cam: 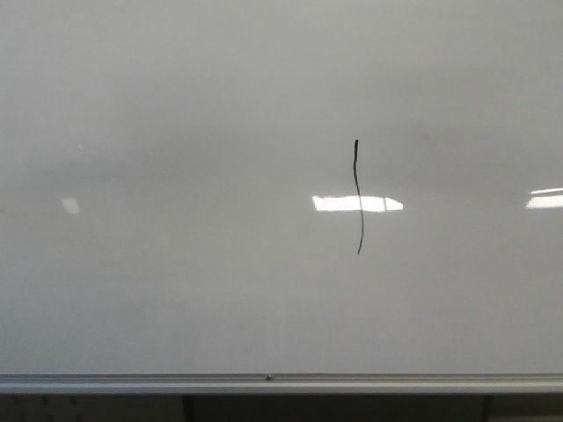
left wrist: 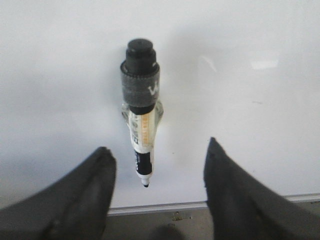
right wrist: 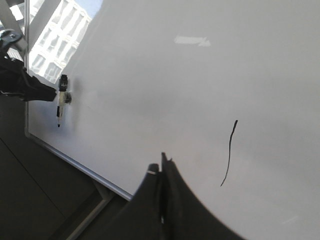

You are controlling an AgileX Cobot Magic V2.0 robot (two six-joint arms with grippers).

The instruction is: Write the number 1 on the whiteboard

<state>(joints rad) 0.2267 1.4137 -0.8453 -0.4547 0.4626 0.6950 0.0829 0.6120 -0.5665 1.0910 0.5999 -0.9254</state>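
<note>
Big shiny pale grey-white whiteboard (cam: 176,132) filling almost all of the front view, with a silver metal rail (cam: 281,383) along the bottom edge. Thin black wavy up-and-down marker line, the number 1 (cam: 358,198), drawn a bit right of the middle of the board. Crossed near its middle by a bright patch of reflected light (cam: 339,204). Same black line seen slanted in the right wrist view (right wrist: 229,152), out on the plain white board (right wrist: 200,75).

White marker pen with a black cap end (left wrist: 141,112) sitting on the board in a small clear holder (left wrist: 158,112), tip pointing down toward the rail. Left gripper (left wrist: 160,190) spread wide apart, holding nothing, with the pen seen in the gap between the two dark fingers (left wrist: 90,195) but not touched by them. Pen also seen small in the right wrist view (right wrist: 60,100), far off to the left of the number 1, near the left edge of the board.

Right gripper (right wrist: 162,200) pressed tight together, fingers touching; nothing seen between them, though hard to be sure in the dark shape. Placed near the lower part of the board, left of the black line and not touching it.
</note>
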